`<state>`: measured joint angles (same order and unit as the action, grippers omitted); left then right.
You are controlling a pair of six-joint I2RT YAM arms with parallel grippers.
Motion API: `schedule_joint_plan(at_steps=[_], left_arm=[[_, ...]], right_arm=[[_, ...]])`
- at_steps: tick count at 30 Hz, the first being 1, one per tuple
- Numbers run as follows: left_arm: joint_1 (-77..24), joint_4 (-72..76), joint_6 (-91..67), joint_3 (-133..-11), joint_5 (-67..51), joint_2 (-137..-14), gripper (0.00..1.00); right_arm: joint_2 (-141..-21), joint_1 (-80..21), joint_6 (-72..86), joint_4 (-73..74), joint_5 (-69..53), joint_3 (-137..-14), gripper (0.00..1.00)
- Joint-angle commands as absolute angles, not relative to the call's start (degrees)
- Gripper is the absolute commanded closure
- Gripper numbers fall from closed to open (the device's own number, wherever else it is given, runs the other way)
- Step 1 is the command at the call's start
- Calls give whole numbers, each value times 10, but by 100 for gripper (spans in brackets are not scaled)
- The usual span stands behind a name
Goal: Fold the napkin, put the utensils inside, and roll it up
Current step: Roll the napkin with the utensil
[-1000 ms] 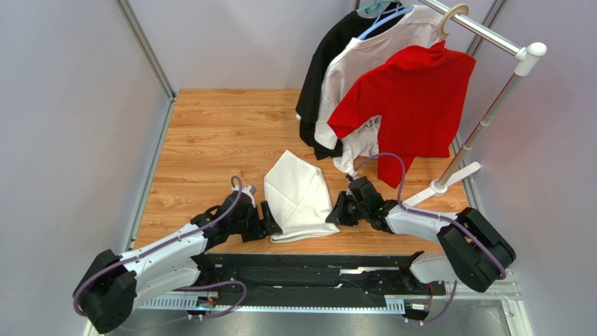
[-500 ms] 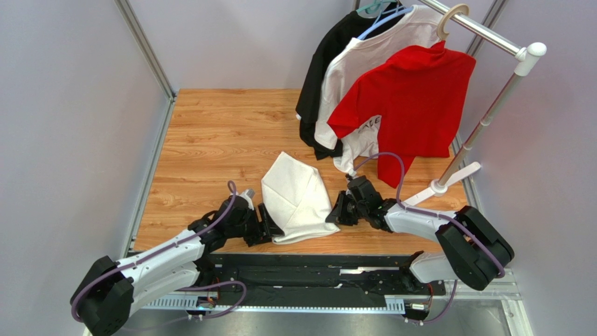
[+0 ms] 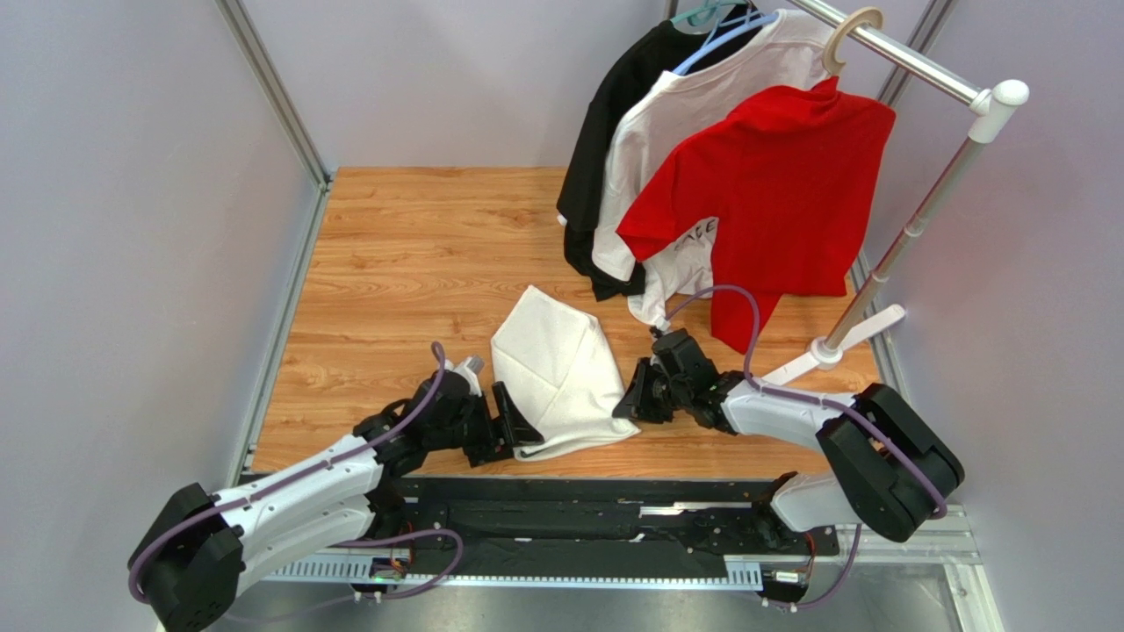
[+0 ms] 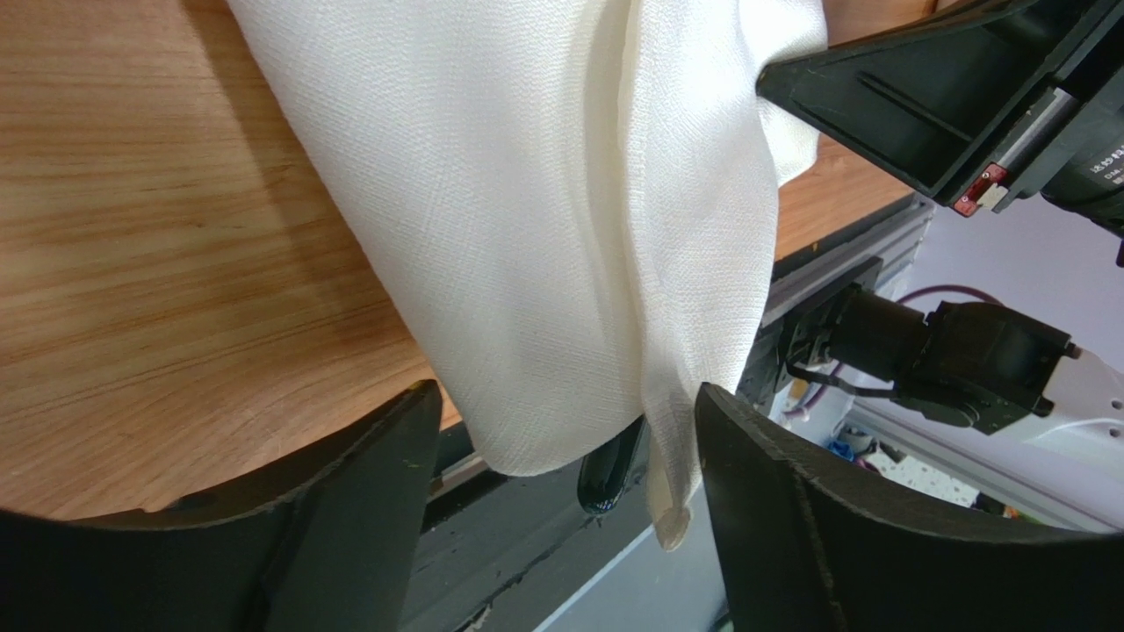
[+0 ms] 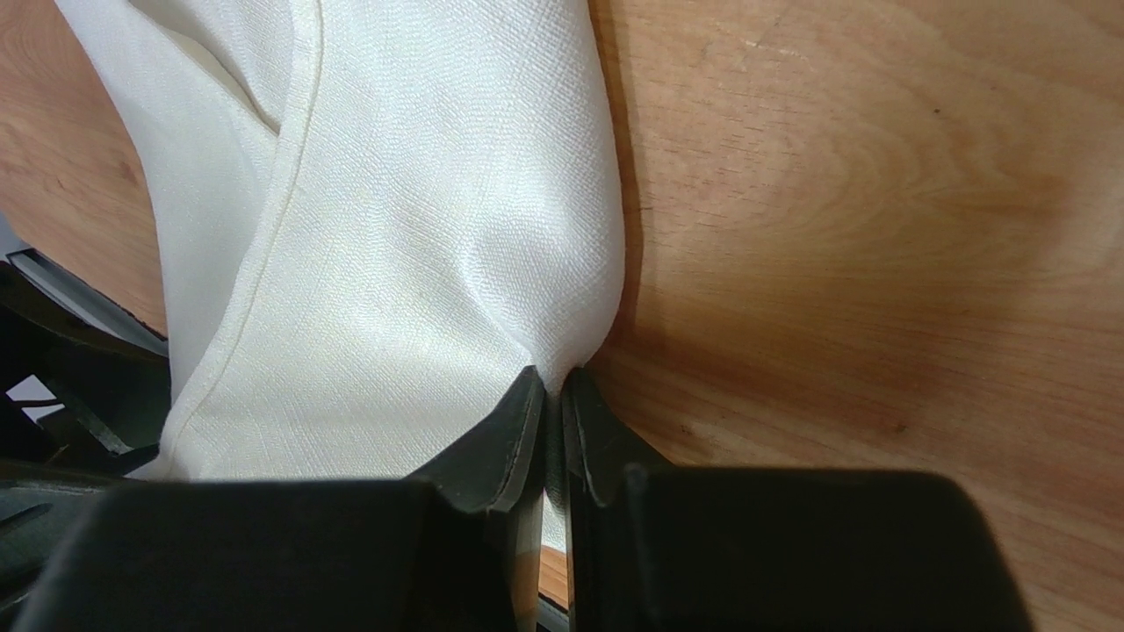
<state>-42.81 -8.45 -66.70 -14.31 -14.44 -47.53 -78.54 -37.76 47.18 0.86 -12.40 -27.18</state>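
On wood-grain counter (image 3: pixel 396 250): pinched cream cloth napkin (image 3: pixel 561 369) in right end effector (image 5: pixel 554 395), left end effector (image 4: pixel 565 435) open astride its edge; risked dragging folds apart.

Left pincer (image 4: pixel 562 411) agape — right pincer (image 5: pixel 554 385) pinched (both low).

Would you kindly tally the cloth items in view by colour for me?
White: 2, the napkin and the hanging white T-shirt
Red: 1, the hanging red T-shirt
Black: 1, the hanging black garment
Total: 4
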Motion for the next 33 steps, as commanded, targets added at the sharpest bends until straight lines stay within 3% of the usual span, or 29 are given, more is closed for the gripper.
schedule_joint_plan(at_steps=[1,3,13,18,19,23,30,33], left_arm=[[-443,-55,-682,-152,-149,-477,16],[-443,-51,-680,-159,-142,-471,11],[-443,-117,-651,-175,-120,-453,7],[-443,-187,-636,-197,-74,-420,5],[-443,-194,-635,-199,-68,-416,5],[-443,-202,-628,-212,-57,-419,4],[-432,-217,-586,-263,-39,-448,1],[-403,-241,-542,-294,-43,-453,1]], right_arm=[[-799,-377,471,39,-86,-279,90],[-798,-378,471,39,-87,-278,90],[-787,-378,475,45,-81,-277,90],[-760,-378,477,64,-64,-280,84],[-747,-378,478,75,-62,-282,81],[-709,-378,478,105,-50,-291,52],[-607,-379,460,183,-12,-321,39],[-545,-402,447,200,25,-329,39]])
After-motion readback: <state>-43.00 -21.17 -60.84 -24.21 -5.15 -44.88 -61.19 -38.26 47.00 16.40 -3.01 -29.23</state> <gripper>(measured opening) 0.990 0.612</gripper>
